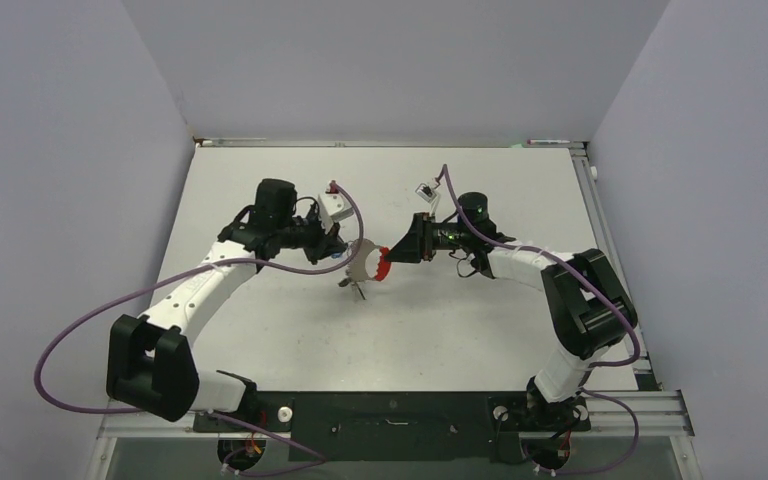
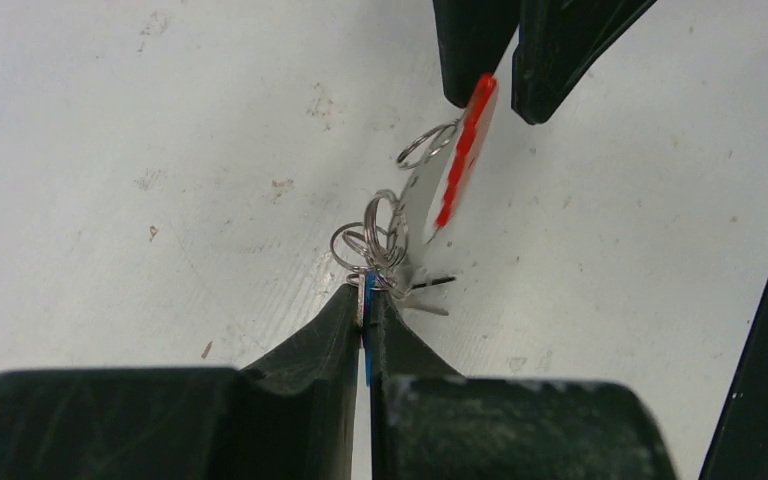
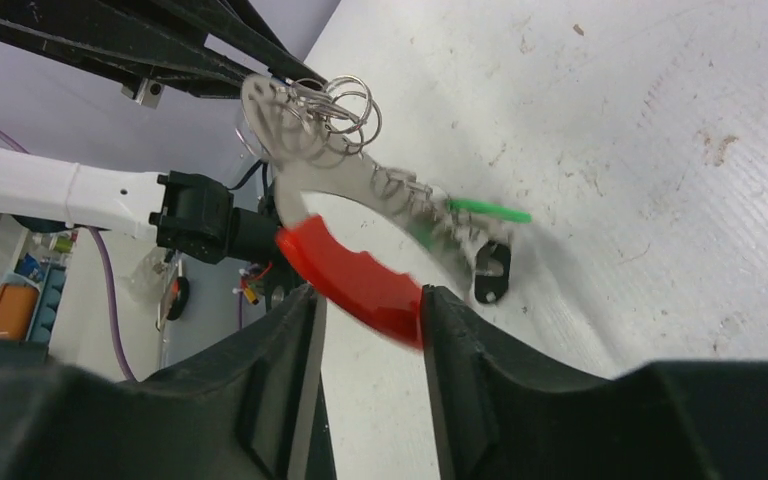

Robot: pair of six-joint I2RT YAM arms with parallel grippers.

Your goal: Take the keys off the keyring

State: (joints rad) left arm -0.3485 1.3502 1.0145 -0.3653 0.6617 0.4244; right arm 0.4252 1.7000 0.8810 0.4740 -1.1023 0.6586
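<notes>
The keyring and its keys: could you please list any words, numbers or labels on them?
None readable.
The keyring shows plain red and bare metal; the blue-headed key and green-headed key carry no visible marks.
In the right wrist view, background clutter is too blurred to read.

The right pincer (image 3: 365, 310) has matt black plastic fingers; between them the keyring (image 3: 355, 190) is glossy red plastic, beyond them dull grey metal. Keys (image 3: 488, 210) hang on shiny wire rings, one blue plastic inside the left pincer (image 2: 368, 318). The table (image 2: 110, 150) beneath is matt white and scuffed.
</notes>
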